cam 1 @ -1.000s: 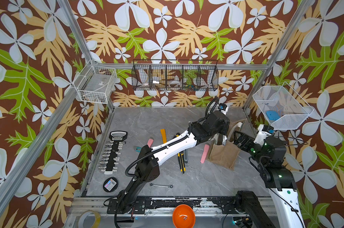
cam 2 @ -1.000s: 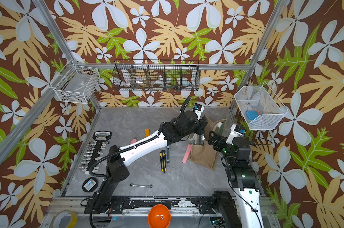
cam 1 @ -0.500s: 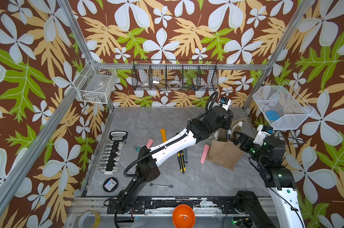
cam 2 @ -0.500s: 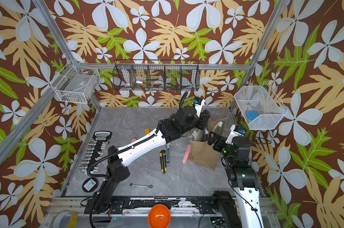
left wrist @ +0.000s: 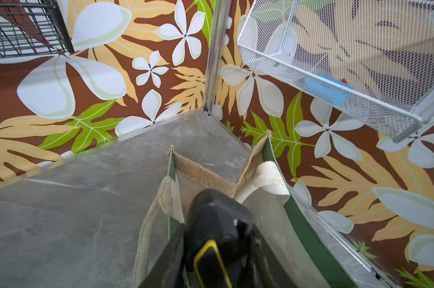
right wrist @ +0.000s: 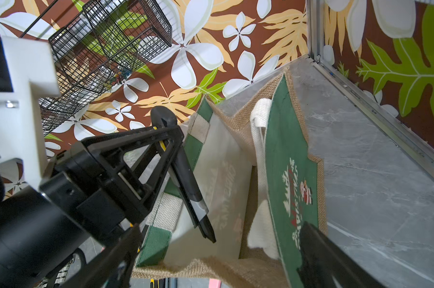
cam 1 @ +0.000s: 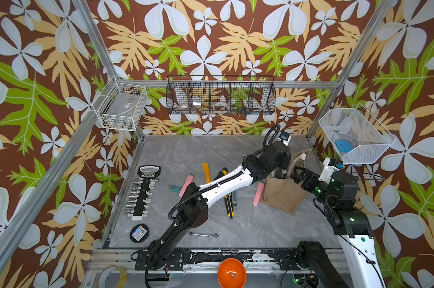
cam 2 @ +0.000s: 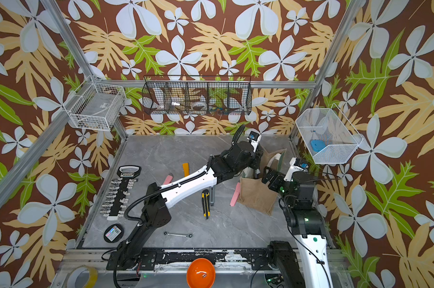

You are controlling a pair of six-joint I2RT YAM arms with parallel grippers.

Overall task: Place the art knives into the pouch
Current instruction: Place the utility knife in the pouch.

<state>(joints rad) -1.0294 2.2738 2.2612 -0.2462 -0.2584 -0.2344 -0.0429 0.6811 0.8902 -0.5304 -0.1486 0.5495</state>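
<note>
Shows the art knife [right wrist: 186,174], dark-bodied with yellow trim, tilted tip-down inside the open mouth of the pouch [right wrist: 285,162], upper end above the rim. Brackets that upper end between the fingers of the left gripper [right wrist: 172,132]; cannot tell whether pinched or merely flanked. In both top views, places the pouch [cam 1: 282,197] right of centre, standing on the grey marbled table [cam 1: 186,149], tan jute side toward the camera, green printed panel at its upper right. Sets the right gripper [cam 1: 297,173] just right of the pouch's rim, fingers spread wide; in the right wrist view, overlaps the green panel with one finger, contact unclear. Finds a pink bar [cam 1: 258,194] just beside the pouch's left edge and, left again, a yellow-and-black utility knife [cam 1: 229,209] partly under the left arm [cam 1: 223,182]. Farther left, a socket rail [cam 1: 142,192]. At lower centre, a spanner [cam 1: 203,235] and an orange bowl [cam 1: 231,273]. At the right edge, a white mesh basket [cam 1: 335,124] holding a blue object [cam 1: 343,146].
</note>
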